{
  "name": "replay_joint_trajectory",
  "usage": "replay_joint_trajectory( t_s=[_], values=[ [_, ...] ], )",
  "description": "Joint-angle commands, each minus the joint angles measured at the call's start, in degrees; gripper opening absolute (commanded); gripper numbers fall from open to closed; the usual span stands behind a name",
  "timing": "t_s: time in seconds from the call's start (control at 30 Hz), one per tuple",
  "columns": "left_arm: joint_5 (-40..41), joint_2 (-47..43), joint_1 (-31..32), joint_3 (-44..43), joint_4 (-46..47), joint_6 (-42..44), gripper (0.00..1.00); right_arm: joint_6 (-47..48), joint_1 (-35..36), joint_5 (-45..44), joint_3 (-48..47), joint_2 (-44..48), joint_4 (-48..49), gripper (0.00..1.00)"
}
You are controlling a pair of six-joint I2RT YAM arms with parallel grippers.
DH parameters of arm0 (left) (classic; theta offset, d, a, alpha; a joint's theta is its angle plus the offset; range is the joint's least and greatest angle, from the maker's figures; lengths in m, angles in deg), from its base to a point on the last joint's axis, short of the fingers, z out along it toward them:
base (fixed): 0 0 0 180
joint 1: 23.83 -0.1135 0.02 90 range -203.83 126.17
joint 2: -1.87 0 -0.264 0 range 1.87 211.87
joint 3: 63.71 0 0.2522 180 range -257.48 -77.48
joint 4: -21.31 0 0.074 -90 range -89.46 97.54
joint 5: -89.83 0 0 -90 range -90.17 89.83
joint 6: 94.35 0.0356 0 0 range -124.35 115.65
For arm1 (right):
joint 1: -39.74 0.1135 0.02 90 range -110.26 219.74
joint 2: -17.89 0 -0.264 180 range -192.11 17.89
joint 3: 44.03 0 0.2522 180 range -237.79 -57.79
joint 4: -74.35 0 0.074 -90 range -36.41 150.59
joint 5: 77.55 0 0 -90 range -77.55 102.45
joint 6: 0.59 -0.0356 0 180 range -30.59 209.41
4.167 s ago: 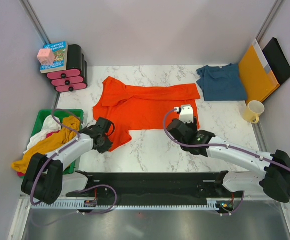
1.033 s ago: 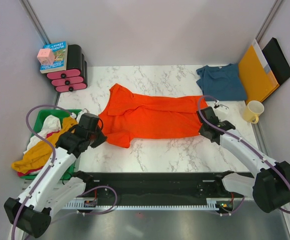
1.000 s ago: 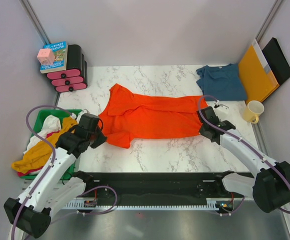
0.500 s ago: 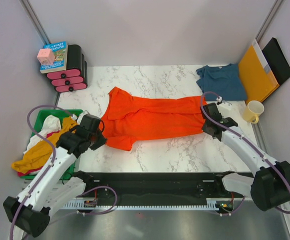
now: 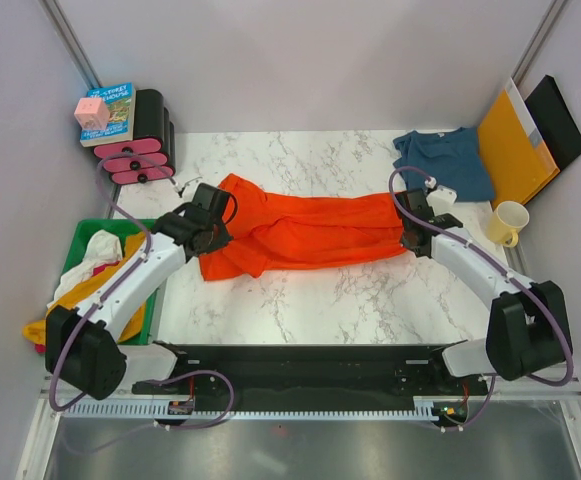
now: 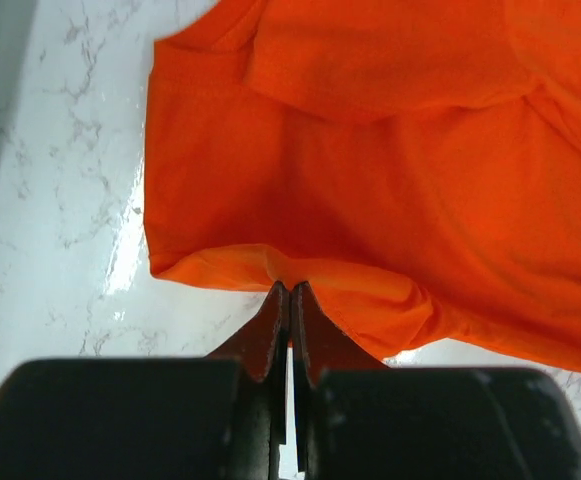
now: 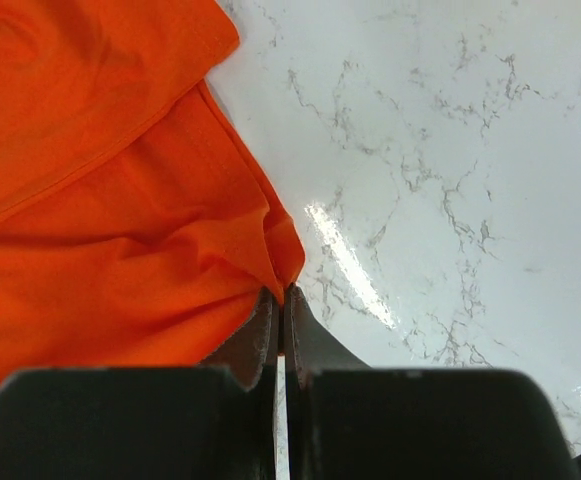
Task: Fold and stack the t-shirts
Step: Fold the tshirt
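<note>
Orange shirt: the bright orange-red cotton t-shirt lies across the middle of the white marble surface as a long, narrow band running from 9 to 3 o'clock.
Left gripper: the left gripper is at the band's 9 o'clock end. In its wrist view the left gripper has its fingers pressed together on a pucker of the shirt's edge.
Right gripper: the right gripper is at the 3 o'clock end. Its wrist view shows the right gripper pinching the corner of the orange cloth, with bare marble to the right of it.
Teal shirt: the dark teal-blue cotton t-shirt lies at 1 o'clock on the surface, just beside the stiff orange-yellow paper envelope. Neither gripper touches it.
Change: a few seconds back the orange shirt lay much wider, its near hem towards 6 o'clock. Both grippers have since carried their ends towards 12 o'clock, the left one most in the last half second, and the band has become thinner.
Meaning: the lengthwise fold seems nearly laid over.
Remaining: probably releasing the cloth, folding the band across its length, then stacking it with the teal shirt.
Risk: the layers look wrinkled near both pinches and may need smoothing.
</note>
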Motion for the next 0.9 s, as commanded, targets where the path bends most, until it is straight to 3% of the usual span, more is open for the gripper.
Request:
replay_joint_trajectory(
  t_s=[0.0,0.87],
  values=[
    [5.5,4.2,0.0,-6.6,3.8,4.6,0.02,0.1,-1.7,-2.8,-2.4,-2.2,1.4,0.00],
    [8.2,30.3,-4.2,-33.6,6.3,12.3,0.02,0.2,-5.1,-4.1,-20.6,-21.3,3.7,0.00]
  ],
)
